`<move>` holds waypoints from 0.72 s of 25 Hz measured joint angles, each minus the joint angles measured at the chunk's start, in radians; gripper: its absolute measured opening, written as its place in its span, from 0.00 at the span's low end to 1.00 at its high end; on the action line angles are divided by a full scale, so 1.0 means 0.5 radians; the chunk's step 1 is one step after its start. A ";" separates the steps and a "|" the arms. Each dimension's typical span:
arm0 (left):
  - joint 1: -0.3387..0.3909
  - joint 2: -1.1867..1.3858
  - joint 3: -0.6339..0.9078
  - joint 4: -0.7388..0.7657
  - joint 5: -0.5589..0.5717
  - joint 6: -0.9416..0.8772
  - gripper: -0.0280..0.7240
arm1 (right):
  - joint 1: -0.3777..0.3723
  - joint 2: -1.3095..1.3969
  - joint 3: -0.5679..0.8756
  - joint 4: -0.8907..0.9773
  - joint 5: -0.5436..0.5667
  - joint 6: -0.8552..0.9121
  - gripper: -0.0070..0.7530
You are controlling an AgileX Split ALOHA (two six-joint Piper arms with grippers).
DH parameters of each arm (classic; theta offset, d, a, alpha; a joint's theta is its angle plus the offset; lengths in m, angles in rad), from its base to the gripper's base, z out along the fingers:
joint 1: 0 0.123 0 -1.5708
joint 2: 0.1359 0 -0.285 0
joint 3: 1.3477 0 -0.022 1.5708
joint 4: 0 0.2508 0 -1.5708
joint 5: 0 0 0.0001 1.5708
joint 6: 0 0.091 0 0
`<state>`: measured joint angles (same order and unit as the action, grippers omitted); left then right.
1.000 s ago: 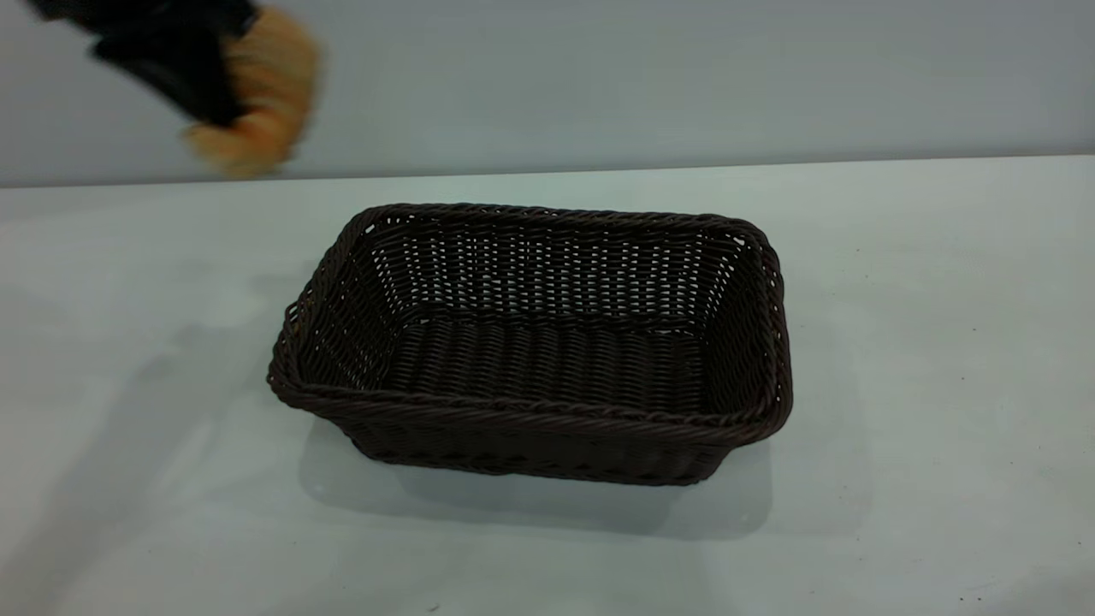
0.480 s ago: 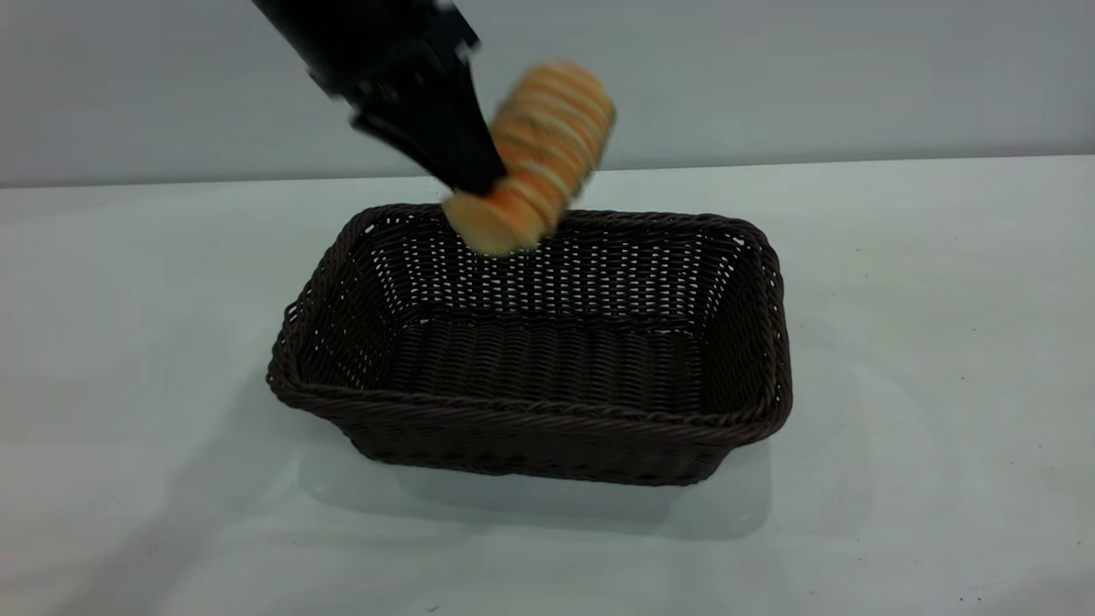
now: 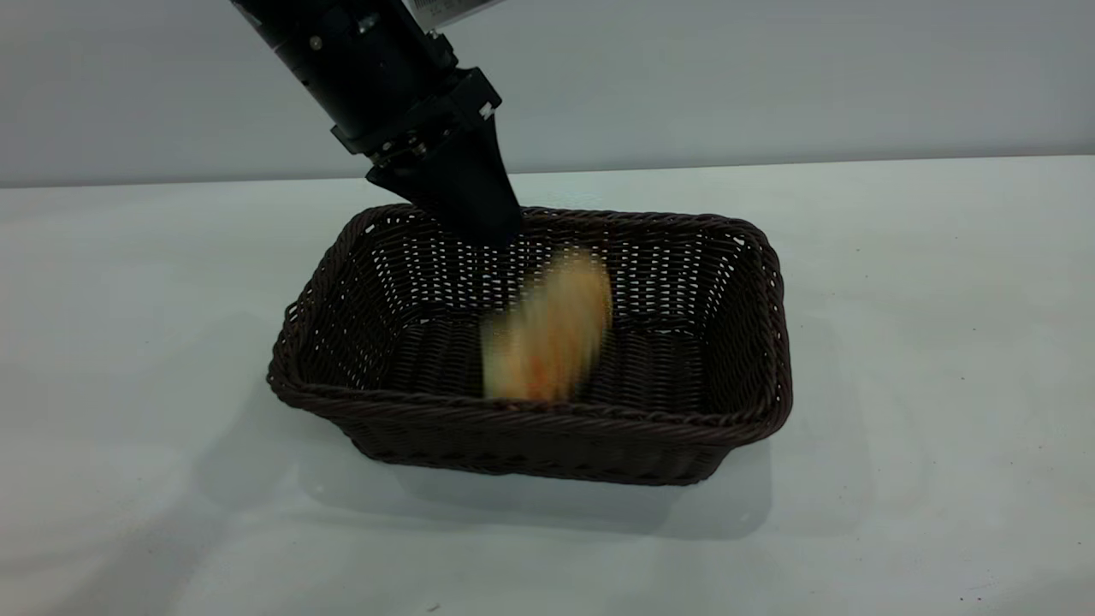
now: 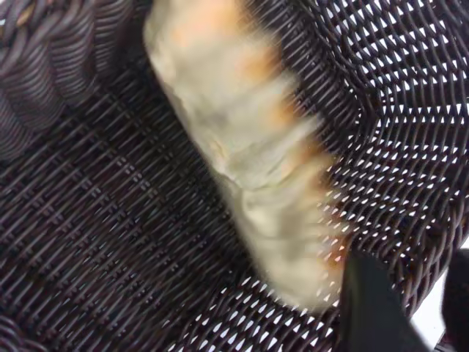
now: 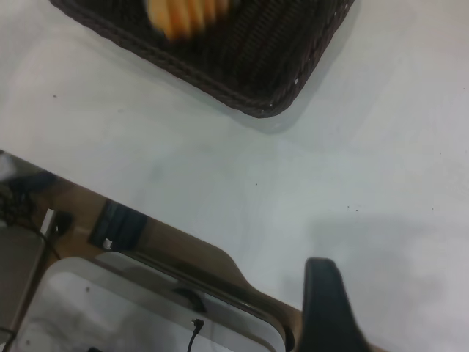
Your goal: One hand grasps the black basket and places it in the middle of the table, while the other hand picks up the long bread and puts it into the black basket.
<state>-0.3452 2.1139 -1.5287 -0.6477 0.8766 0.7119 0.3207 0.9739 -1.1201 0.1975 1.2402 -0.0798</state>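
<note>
I start at the left gripper (image 3: 488,227): from the exterior view its tapered black fingers (image 3: 462,184) point down just over the far rim of the black basket (image 3: 530,423), and I cannot tell from any view whether they stand apart or together. They hold nothing that I can see; the long bread (image 3: 547,329) is below them and clear of the tips, a blurred golden-orange streak inside the basket, stretched aslant over the basket floor near its middle. On my left wrist view the bread (image 4: 249,154) stretches across the dark weave of the basket (image 4: 95,220) as a smeared pale and orange shape, with the edge of one black fingertip (image 4: 374,308) just beside its near end; whether it touches the weave I cannot make out.

The basket sits flat on the table (image 3: 924,342), about midway across it, long side towards the exterior camera.

My right wrist view looks from well off to the side: one black finger (image 5: 330,308) of the right gripper at the edge of the picture, its partner hidden, so I cannot tell its state either. Beyond it lies a corner of the basket (image 5: 278,73) with a bit of orange bread (image 5: 187,15) in it, on the pale table (image 5: 352,169)
</note>
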 joint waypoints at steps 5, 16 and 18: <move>0.040 -0.136 0.000 0.219 0.007 -0.198 0.67 | 0.000 0.000 0.000 0.000 0.000 0.000 0.66; 0.138 -0.754 0.000 1.099 0.389 -0.933 0.70 | 0.000 0.000 0.000 -0.121 0.000 0.036 0.66; 0.138 -0.846 0.019 1.153 0.494 -0.964 0.70 | 0.000 -0.010 0.010 -0.123 0.000 0.042 0.66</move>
<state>-0.2764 1.6907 -1.5190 -0.0714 1.1237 0.2298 0.3207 0.9688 -1.1152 0.1360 1.2402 -0.0586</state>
